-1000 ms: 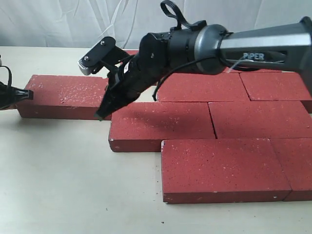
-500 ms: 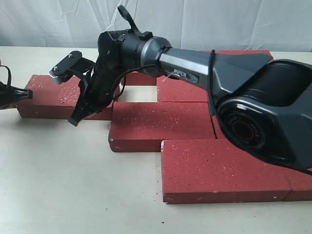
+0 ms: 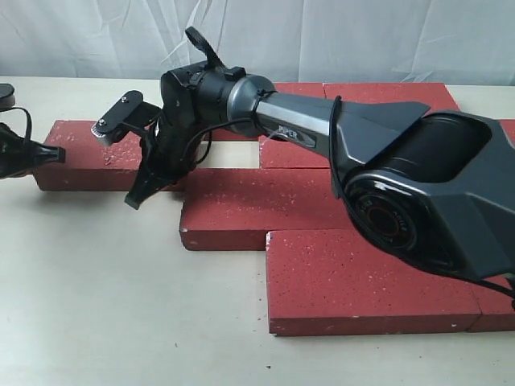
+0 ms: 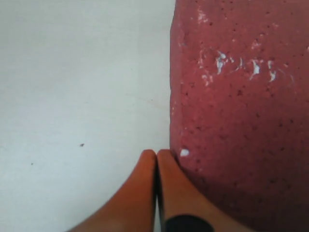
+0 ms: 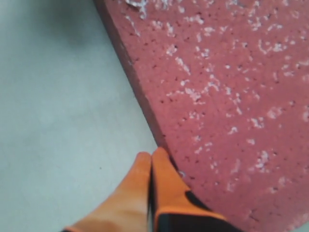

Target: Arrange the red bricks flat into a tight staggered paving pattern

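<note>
a loose red brick (image 3: 88, 157) lies flat at nine o'clock of the laid red bricks (image 3: 265, 205), with a gap between them. the left gripper (image 3: 59, 153), closed tight and empty, touches its nine o'clock end. the right gripper (image 3: 138, 197) (also pinched closed, empty) sits at its six o'clock side. the push should probably go slowly toward three o'clock, keeping the brick square.
</note>
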Robot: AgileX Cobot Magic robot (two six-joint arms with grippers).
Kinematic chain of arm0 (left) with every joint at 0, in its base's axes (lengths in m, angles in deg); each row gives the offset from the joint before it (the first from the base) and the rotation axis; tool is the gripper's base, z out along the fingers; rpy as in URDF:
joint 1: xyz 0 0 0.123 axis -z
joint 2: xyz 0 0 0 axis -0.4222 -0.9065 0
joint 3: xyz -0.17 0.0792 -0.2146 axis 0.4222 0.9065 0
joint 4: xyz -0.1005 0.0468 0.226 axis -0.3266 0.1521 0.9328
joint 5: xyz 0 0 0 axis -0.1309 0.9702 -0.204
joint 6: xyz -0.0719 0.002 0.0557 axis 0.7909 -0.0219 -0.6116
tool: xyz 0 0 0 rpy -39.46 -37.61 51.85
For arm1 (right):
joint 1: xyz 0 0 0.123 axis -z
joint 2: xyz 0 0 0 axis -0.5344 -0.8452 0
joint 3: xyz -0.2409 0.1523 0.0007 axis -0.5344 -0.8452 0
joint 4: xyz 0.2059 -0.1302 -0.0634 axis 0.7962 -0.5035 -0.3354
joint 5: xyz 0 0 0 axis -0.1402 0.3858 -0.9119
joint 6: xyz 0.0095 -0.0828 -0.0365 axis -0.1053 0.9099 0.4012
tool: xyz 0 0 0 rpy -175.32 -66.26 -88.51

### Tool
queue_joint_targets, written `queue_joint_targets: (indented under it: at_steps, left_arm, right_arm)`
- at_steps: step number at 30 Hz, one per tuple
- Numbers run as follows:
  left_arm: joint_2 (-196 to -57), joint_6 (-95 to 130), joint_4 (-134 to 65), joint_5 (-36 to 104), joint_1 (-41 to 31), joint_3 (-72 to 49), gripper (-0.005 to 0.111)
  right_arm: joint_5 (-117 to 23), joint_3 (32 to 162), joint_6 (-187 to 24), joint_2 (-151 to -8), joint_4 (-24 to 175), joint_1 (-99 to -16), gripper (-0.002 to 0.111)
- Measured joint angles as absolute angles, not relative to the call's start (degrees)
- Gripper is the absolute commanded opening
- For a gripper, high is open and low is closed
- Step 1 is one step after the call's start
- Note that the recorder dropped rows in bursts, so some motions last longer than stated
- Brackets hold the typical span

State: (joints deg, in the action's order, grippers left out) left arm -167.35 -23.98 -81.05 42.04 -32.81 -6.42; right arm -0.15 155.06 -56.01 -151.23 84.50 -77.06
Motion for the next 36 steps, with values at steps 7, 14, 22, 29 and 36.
queue_joint_targets:
  at_steps: [7, 14, 22, 29, 36]
  left_arm:
    - [-167.35, -24.09, -81.05, 40.62, -32.33, -6.42, 0.000]
    - [-167.35, -24.09, -81.13, 40.62, -32.19, -6.42, 0.000]
    - [-167.35, -24.09, -81.13, 41.14, -32.10, -6.42, 0.000]
    - [-167.35, -24.09, -81.13, 41.49, -32.10, -6.42, 0.000]
    - [-167.35, -24.09, -82.11, 38.74, -32.10, -6.42, 0.000]
  right_arm:
    - [-0.66, 155.34, -56.45, -151.23, 83.90, -77.06, -0.001]
    - [-2.59, 155.58, -56.45, -151.23, 83.64, -77.06, -0.001]
    - [1.42, 155.58, -56.56, -151.23, 83.53, -77.06, -0.001]
    - [2.74, 155.58, -56.71, -149.43, 83.53, -77.06, -0.001]
    - [7.06, 155.58, -60.13, -144.65, 81.58, -76.17, -0.001]
